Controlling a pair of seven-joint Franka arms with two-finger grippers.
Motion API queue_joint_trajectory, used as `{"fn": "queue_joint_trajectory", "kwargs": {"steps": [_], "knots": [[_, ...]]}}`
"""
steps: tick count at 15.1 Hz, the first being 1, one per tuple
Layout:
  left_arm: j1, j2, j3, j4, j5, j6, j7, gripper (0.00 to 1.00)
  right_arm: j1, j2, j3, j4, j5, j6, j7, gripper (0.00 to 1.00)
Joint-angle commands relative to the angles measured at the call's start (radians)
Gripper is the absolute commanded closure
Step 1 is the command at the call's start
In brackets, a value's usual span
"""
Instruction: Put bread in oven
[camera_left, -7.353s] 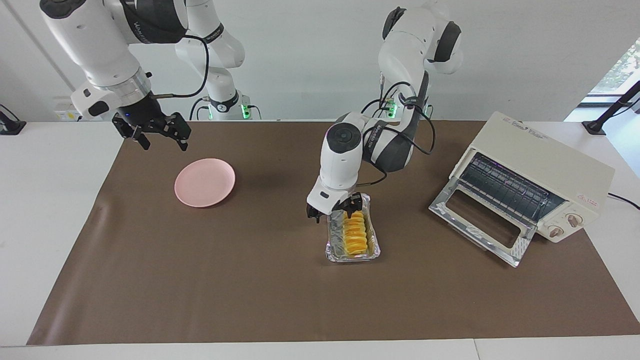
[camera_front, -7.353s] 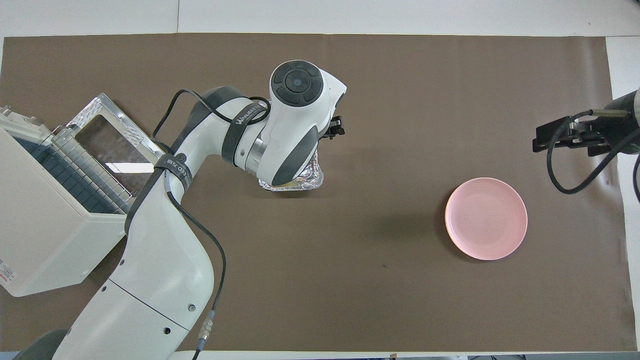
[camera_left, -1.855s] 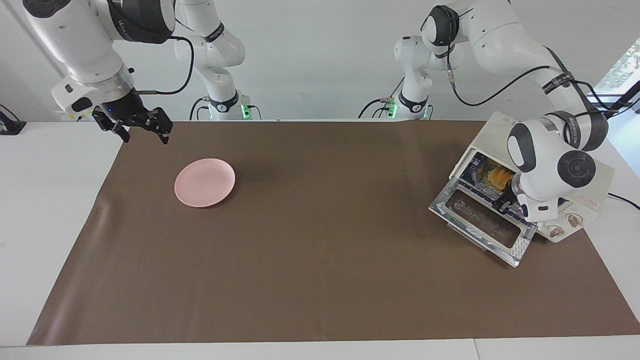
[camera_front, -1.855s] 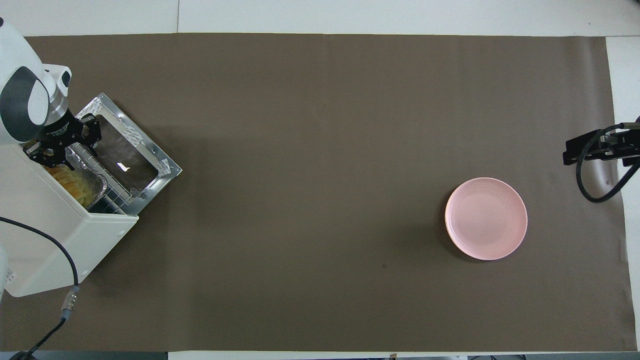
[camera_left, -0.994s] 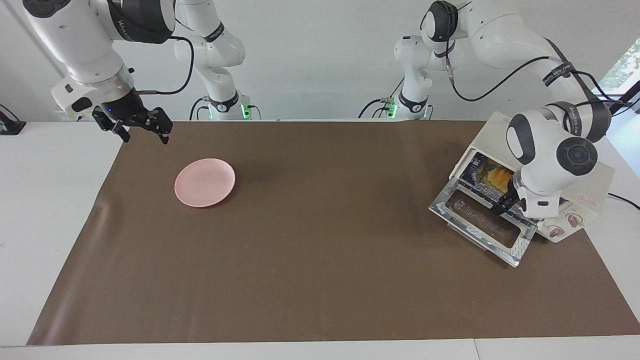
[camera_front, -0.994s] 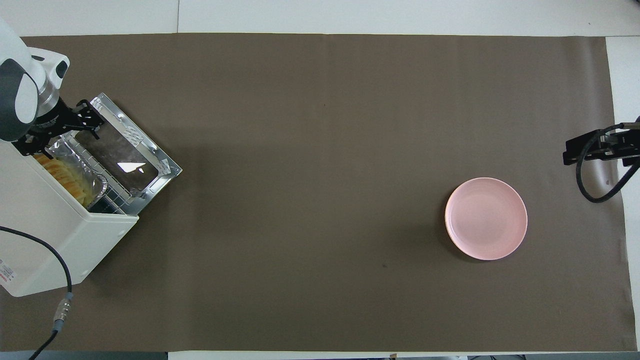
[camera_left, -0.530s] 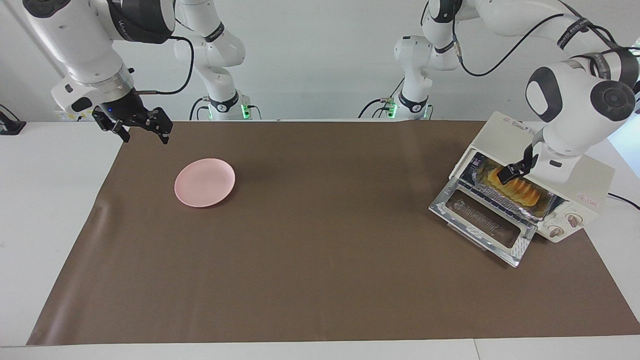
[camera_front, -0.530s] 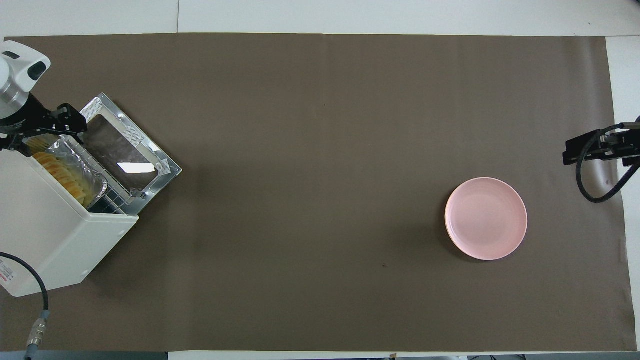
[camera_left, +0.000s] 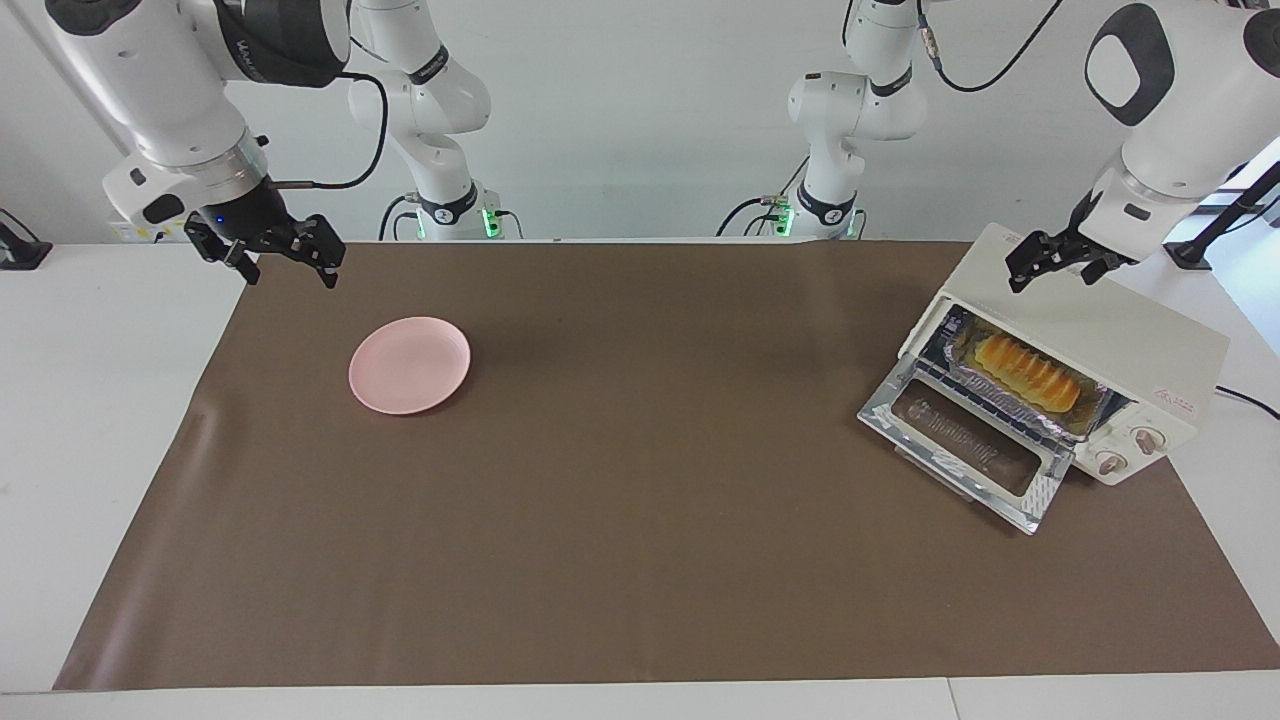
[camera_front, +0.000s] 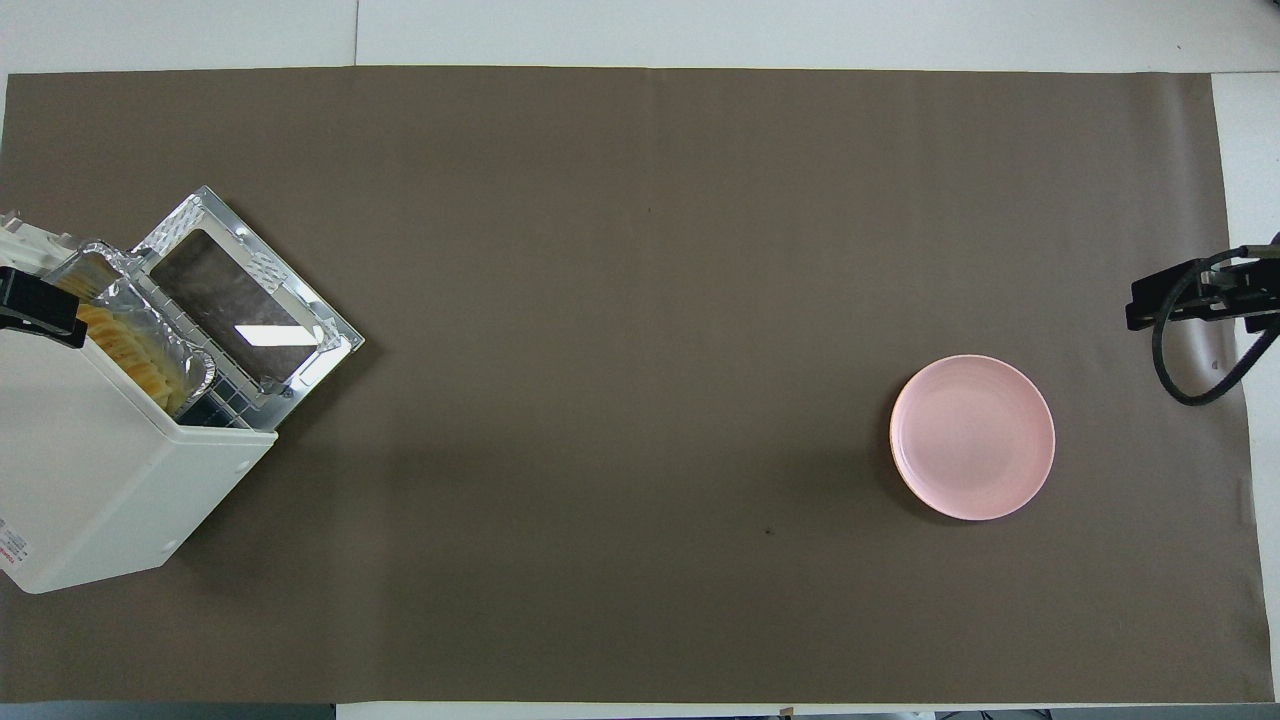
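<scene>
The yellow-orange bread (camera_left: 1028, 372) lies in a silver foil tray (camera_left: 1012, 399) on the wire rack inside the cream-white oven (camera_left: 1130, 335). The oven's glass door (camera_left: 965, 455) hangs open and down. In the overhead view the bread (camera_front: 125, 350) and tray (camera_front: 150, 312) show at the oven's (camera_front: 90, 470) mouth. My left gripper (camera_left: 1052, 272) is open and empty, raised over the oven's top; only its tip shows in the overhead view (camera_front: 30, 310). My right gripper (camera_left: 290, 275) is open and empty and waits over the mat's corner at the right arm's end.
A round pink plate (camera_left: 410, 364) lies on the brown mat toward the right arm's end, also in the overhead view (camera_front: 972, 437). The oven door (camera_front: 245, 305) juts out over the mat. The oven's cord trails off the table's end.
My left gripper carried the tray with the bread from mid-table into the oven, let go, and has risen from the oven's mouth to above its top. The right arm has barely moved.
</scene>
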Motion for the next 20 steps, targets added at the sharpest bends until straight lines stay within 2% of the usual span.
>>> {"fn": "queue_joint_trajectory", "kwargs": {"steps": [1, 2, 5, 8, 12, 15, 20], "knots": [[0.077, -0.039, -0.073, -0.047, 0.012, 0.003, 0.058, 0.0, -0.009, -0.009, 0.005, 0.0, 0.016, -0.016, -0.02, 0.0], [0.106, -0.042, -0.106, -0.05, 0.012, 0.003, 0.06, 0.0, -0.009, -0.009, 0.005, 0.0, 0.016, -0.016, -0.02, 0.0], [0.117, -0.064, -0.118, -0.067, 0.012, 0.014, 0.055, 0.0, -0.009, -0.009, 0.005, 0.0, 0.016, -0.016, -0.021, 0.0], [0.115, -0.099, -0.152, -0.152, 0.014, 0.091, 0.049, 0.0, -0.009, -0.009, 0.005, 0.0, 0.016, -0.016, -0.021, 0.0], [0.117, -0.093, -0.17, -0.14, 0.002, 0.091, 0.057, 0.0, -0.009, -0.009, 0.005, 0.0, 0.016, -0.016, -0.021, 0.0], [0.13, -0.091, -0.169, -0.13, -0.07, 0.095, 0.057, 0.0, -0.009, -0.009, 0.005, 0.0, 0.016, -0.016, -0.021, 0.0], [0.129, -0.082, -0.169, -0.117, -0.064, 0.117, 0.054, 0.0, -0.009, -0.009, 0.005, 0.0, 0.016, -0.016, -0.02, 0.0]]}}
